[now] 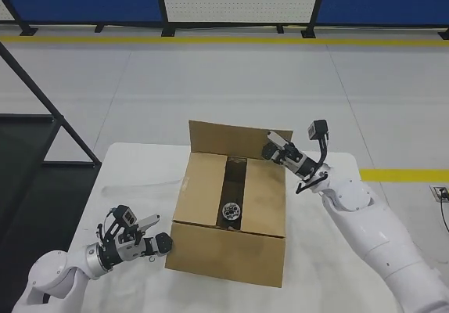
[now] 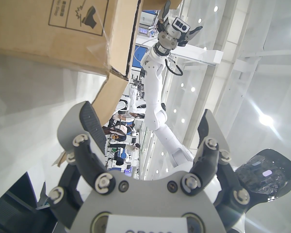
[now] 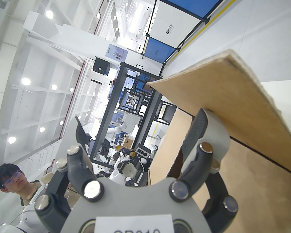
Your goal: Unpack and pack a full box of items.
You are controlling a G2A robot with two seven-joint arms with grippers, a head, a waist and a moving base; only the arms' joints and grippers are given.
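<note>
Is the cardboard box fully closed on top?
No, in the top view the cardboard box has a dark gap between its top flaps, with a round item visible inside.

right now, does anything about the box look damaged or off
Yes. In the left wrist view, clear tape hangs loose off the cardboard box near its corner, and the cardboard edge there looks frayed. From the top, one flap stands upright while two others lie nearly shut.
</note>
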